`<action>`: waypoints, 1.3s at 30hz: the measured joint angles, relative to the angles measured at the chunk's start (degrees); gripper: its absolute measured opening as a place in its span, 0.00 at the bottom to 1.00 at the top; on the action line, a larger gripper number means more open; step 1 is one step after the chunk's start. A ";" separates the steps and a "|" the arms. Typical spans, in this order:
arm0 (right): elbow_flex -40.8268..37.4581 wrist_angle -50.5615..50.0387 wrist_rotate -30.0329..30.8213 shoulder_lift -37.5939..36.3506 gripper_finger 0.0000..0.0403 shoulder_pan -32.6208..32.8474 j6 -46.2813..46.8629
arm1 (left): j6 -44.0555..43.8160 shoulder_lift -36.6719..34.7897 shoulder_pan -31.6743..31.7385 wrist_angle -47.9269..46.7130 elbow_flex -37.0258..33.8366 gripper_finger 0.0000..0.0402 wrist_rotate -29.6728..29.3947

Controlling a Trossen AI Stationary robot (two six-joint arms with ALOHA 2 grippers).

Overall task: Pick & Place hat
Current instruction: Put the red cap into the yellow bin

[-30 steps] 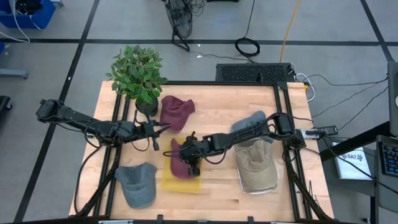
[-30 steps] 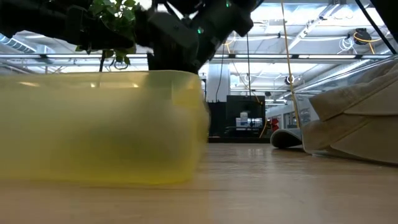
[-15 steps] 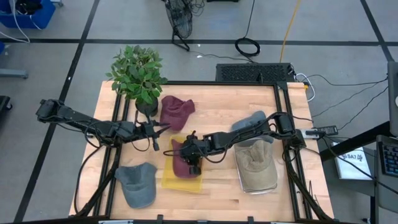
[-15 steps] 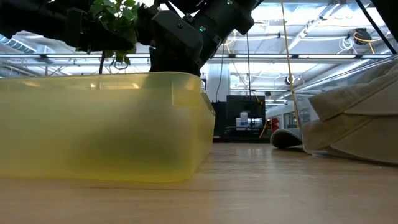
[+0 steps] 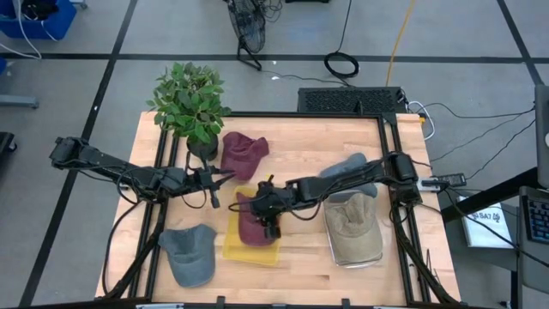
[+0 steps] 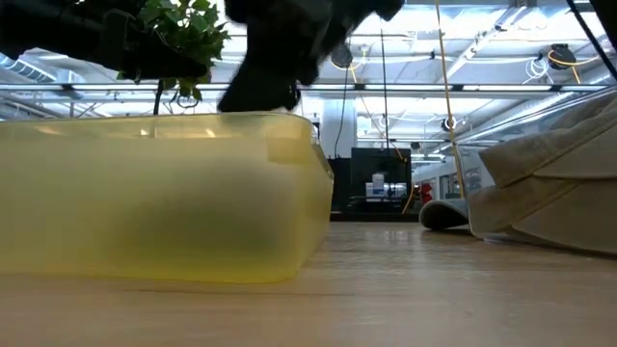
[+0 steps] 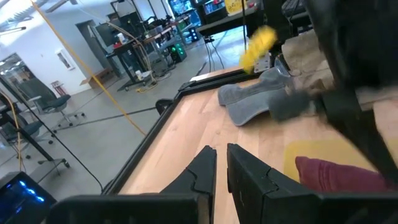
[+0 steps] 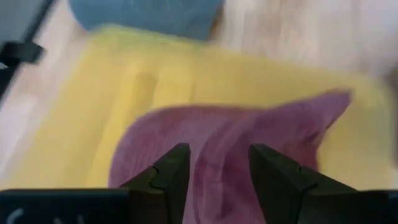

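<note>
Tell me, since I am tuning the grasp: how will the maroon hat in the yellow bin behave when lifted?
Likely floppy: the maroon hat lies crumpled in the yellow bin. Probably light, draping from the open right gripper above it. Being fabric, it seems unlikely to slip.

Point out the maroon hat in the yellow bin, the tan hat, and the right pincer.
Maroon hat [image 5: 250,227]: high view, on its crown.
Yellow bin [image 5: 251,255]: high view, on its bare floor.
Tan hat [image 5: 352,233]: high view, on its crown.
Right pincer [image 8: 214,167]: right wrist view, between its open fingertips.

Grey floor [image 5: 77,34] is being crossed by dark lines. A fan [image 5: 247,30] and cables [image 5: 341,62] are being kept behind the table. Ceiling beams [image 6: 501,39] are being brightly lit.
</note>
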 joint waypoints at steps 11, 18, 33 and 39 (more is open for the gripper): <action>-0.77 -7.80 3.06 -22.57 0.02 3.85 -10.53 | 1.36 -0.01 -0.28 0.59 0.00 0.12 0.04; -13.50 0.46 10.05 -44.33 0.00 5.86 -11.02 | 1.36 0.00 -0.81 0.57 0.00 0.12 0.07; -61.58 23.90 15.99 -87.12 0.00 3.89 -9.13 | -3.31 -0.01 -0.76 0.59 0.00 0.12 0.04; -73.66 33.11 17.44 -94.27 0.00 3.88 -11.12 | -3.17 0.00 -0.70 3.01 0.00 0.12 0.02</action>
